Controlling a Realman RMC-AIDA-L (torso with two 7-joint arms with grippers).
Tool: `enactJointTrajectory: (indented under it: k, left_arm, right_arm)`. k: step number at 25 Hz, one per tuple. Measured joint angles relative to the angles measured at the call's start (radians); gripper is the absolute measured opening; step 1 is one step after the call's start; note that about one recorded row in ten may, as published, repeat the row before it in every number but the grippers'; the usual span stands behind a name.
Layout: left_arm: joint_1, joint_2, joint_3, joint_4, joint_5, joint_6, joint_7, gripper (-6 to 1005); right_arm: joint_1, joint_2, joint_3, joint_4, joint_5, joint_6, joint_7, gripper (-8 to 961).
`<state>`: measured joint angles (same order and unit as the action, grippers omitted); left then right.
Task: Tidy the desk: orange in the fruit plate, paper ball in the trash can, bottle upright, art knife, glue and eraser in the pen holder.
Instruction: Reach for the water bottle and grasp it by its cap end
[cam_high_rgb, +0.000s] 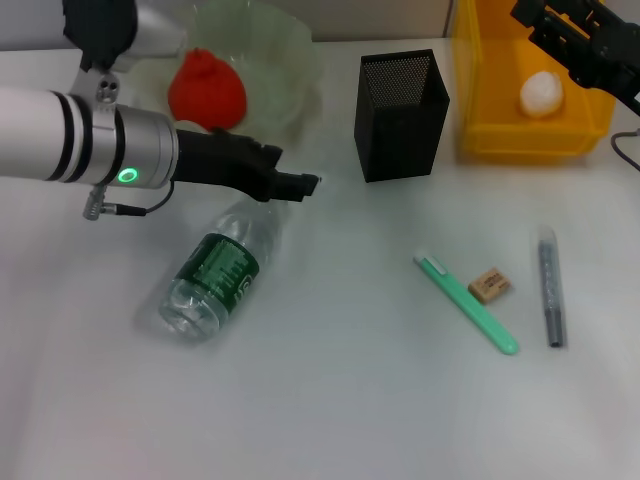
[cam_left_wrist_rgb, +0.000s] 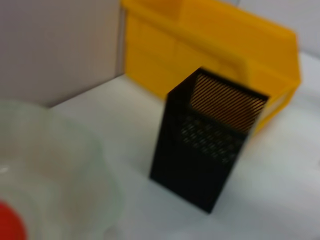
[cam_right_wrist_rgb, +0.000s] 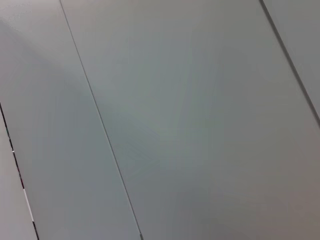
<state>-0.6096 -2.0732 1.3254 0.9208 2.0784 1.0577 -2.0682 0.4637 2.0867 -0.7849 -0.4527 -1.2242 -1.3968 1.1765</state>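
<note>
Lying on its side nearest the camera, the clear plastic bottle (cam_high_rgb: 212, 277) with dark green label rests under the left gripper (cam_high_rgb: 300, 185), whose jaw state cannot be told. Behind, the red-orange orange (cam_high_rgb: 206, 87) sits in the pale green scalloped fruit plate (cam_high_rgb: 280, 60). Rightward stand the black mesh pen holder (cam_high_rgb: 402, 115), the tan eraser (cam_high_rgb: 490, 286), and the yellow trash can (cam_high_rgb: 490, 90) holding the white paper ball (cam_high_rgb: 543, 94), with the right gripper (cam_high_rgb: 585, 40) above, jaws open.

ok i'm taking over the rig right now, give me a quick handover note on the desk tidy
Left gripper: above the lying bottle's cap end, holding nothing; open or shut is not clear.
Right gripper: over the trash can at the far right, holding nothing visible.
Done: orange in the fruit plate; paper ball in the trash can.
Left: stand the bottle upright. The eraser, green art knife and grey glue stick all lie on the desk, right of the bottle; they go in the pen holder, which looks empty from the left wrist view.
</note>
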Motion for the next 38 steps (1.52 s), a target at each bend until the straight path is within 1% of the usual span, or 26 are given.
enactJointTrajectory:
  k: [5,8,16,23,33,38]
  left_arm:
    - [-0.028,-0.003,0.021,0.006,0.14,-0.04,-0.118,678]
    - [-0.039,-0.003,0.041,0.008,0.193,-0.039,-0.17,678]
    - [-0.081,-0.003,0.086,-0.003,0.211,-0.025,-0.232,678]
    - [-0.134,-0.007,0.139,-0.059,0.278,-0.053,-0.307,677]
    - [-0.141,-0.007,0.155,-0.062,0.285,-0.073,-0.308,677]
    - [-0.146,-0.007,0.176,-0.073,0.286,-0.073,-0.309,534]
  right_arm:
    - [-0.001,0.0,-0.002,0.001,0.001,-0.001,0.0,701]
    - [-0.001,0.001,0.0,0.002,0.001,-0.002,-0.001,701]
    - [0.0,0.001,0.001,0.035,0.003,-0.005,-0.033,701]
    - [-0.023,0.001,0.002,0.04,0.005,-0.007,-0.039,702]
    - [-0.034,0.001,0.003,0.057,0.016,-0.018,-0.053,701]
    - [-0.034,0.001,0.002,0.062,0.036,-0.022,-0.061,701]
